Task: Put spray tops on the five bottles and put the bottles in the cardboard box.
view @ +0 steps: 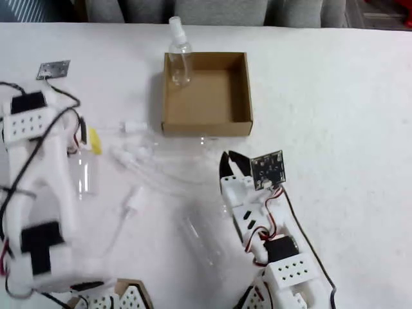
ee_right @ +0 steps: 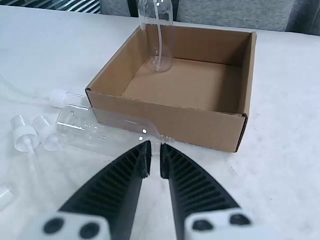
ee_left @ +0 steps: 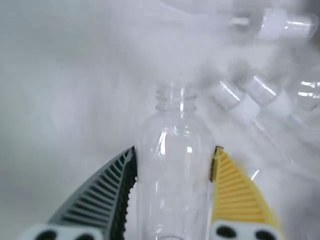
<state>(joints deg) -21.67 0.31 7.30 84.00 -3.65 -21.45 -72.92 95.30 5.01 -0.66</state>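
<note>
Table (view: 335, 96): white, with both arms resting on it.
Box (view: 239, 90): open, at far centre.
Left gripper (ee_left: 173, 150): clamped on topless bottle (ee_left: 172, 195), table's left.
Right gripper (ee_right: 153, 150): jaws a slit apart, empty, tips near lying bottle (ee_right: 95, 131) beside box's near wall.
Capped bottle (view: 179, 64): upright in box's far left corner.
Tops (view: 133, 199): loose between arms.

Bright, even light from overhead washes the white table (view: 341, 96) almost flat in the high view. Shadows are soft and faint. The cardboard box (view: 206, 128) casts a thin one along its left wall, and its inner walls darken slightly. Small white glints sit on the held bottle (ee_left: 172, 185) and on the lying bottle (ee_right: 95, 131) beside the box.
</note>
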